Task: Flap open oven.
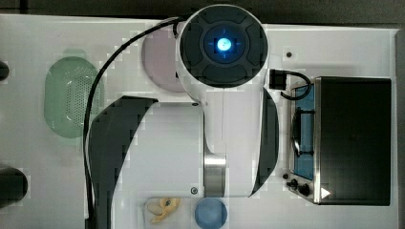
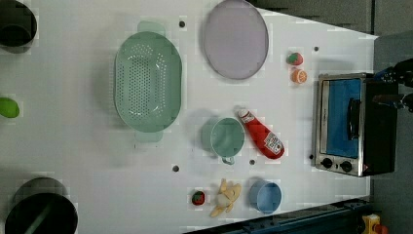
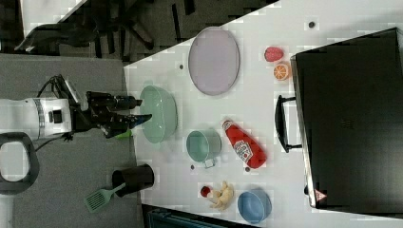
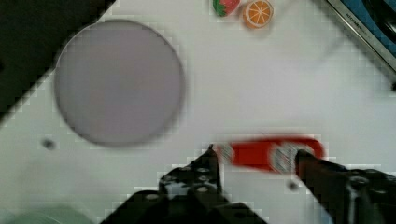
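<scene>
Oven [image 2: 348, 124]: door shut, bar handle [image 2: 353, 118] running along the glass, facing the ketchup bottle [image 2: 261, 134]. Tool [image 4: 257, 156]: fingers apart, empty, above that bottle, well short of the handle.

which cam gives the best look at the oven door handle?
Left view: the oven faces the camera, so the dark bar handle sits unobstructed against the blue glass, door shut. Right view shows the handle side-on, projecting from the front. Top view has it uncovered beside the arm. Wrist view catches just an oven corner.
</scene>
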Action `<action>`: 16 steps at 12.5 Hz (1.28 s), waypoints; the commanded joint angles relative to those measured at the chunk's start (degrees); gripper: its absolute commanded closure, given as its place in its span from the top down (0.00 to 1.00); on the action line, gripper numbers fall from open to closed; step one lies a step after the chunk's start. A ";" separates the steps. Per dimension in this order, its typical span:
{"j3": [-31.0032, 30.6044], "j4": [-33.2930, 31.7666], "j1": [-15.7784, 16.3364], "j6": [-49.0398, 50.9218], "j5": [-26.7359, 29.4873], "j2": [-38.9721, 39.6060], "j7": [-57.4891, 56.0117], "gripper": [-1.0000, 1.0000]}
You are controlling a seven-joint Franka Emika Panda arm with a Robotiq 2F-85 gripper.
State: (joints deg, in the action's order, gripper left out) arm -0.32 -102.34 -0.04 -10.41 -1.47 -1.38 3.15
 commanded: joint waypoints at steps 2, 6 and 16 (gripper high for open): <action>-2.00 -6.82 -6.51 10.20 1.14 -14.99 -3.65 0.90; -2.00 -6.82 -6.51 10.19 1.14 -14.99 -3.66 0.95; 3.28 -7.50 -6.83 9.12 0.77 -12.36 -12.75 0.17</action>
State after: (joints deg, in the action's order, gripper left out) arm 0.96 -110.12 -5.82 -1.02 -0.62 -13.64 -2.93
